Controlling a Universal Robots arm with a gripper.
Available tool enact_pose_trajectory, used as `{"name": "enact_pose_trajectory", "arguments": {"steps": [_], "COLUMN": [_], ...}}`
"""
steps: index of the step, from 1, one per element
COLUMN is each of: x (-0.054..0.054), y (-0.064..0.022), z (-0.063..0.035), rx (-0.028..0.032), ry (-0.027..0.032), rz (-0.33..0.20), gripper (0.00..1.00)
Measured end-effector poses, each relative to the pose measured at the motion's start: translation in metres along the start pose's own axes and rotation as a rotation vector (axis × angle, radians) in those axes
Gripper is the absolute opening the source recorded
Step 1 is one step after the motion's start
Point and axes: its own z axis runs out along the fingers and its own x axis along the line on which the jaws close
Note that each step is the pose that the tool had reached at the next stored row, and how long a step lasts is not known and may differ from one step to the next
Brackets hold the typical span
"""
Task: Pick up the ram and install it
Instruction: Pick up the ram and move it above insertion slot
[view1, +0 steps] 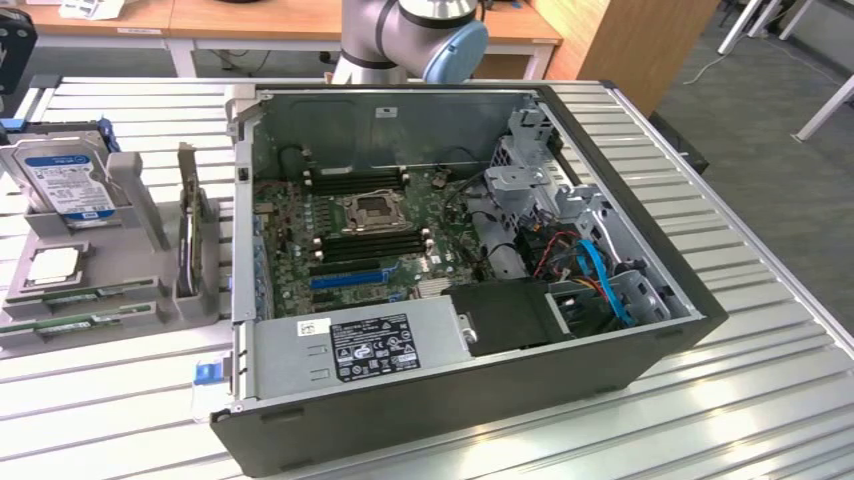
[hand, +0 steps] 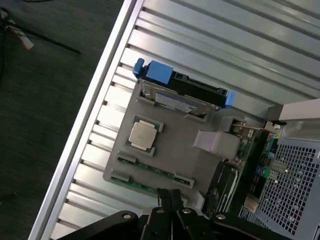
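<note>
Your gripper (hand: 169, 193) has its jaws drawn close together, with nothing between them. It hangs over the edge of the grey holder tray (hand: 175, 145). The ram (hand: 152, 169) is the nearest thing to it, standing on its long edge in its slot on that tray with a second green stick (hand: 134, 185) beside it. The processor chip (hand: 142, 135) sits just past the ram, and the hard drive (hand: 180, 99) stands at the tray's far end. The tray rests on the slatted table (view1: 747, 400), at the exterior view's left of the open computer case (view1: 467, 405).
</note>
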Motion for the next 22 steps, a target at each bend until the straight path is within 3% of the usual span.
{"name": "enact_pose_trajectory", "arguments": {"steps": [22], "x": [0.0000], "y": [0.0000], "z": [0.0002], "rx": [-0.0055], "ry": [0.0122], "rz": [-0.271], "gripper": [0.14]}}
